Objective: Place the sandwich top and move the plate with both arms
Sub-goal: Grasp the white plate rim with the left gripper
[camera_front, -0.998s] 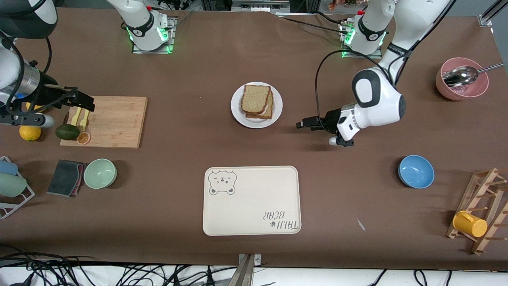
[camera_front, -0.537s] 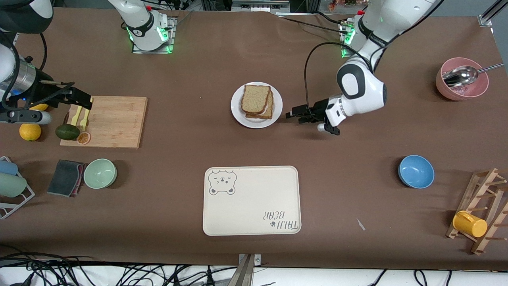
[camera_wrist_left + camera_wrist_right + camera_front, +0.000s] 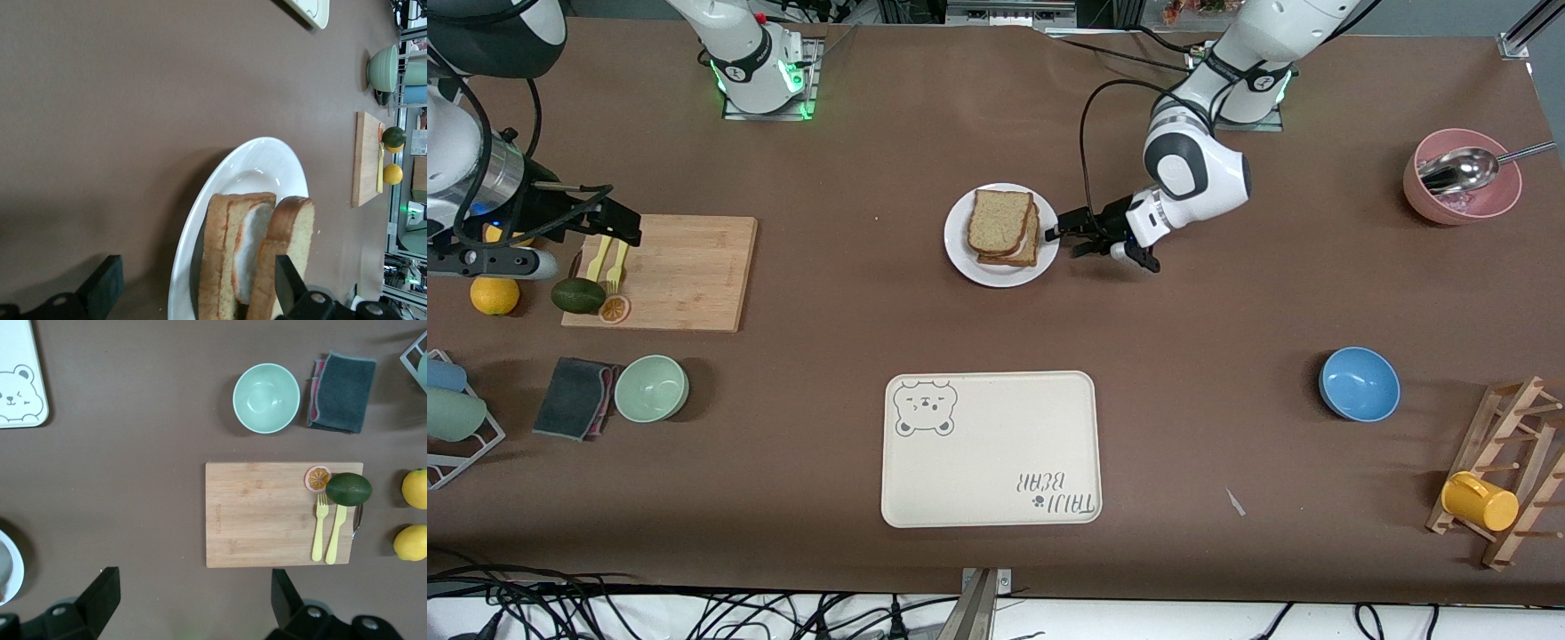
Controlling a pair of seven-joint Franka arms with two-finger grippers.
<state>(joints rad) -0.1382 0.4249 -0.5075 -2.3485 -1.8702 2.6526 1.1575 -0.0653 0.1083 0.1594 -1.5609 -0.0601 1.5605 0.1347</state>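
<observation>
Tabletop plate (image 3: 971,265) beside left tool (image 3: 1060,236)

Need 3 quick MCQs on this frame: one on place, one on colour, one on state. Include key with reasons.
1. The left claw is:
A. at the plate's rim
B. over the tray
C. over the blue bowl

2. The bowl nearest the cutting board is:
A. pink
B. pale green
C. blue

3. The sandwich top is:
A. on the board
B. stacked on the sandwich on the plate
C. in a claw

Key: A, its open fingers flank the rim; B, the green bowl sits by the board; B, the slice lies atop the stack.
</observation>
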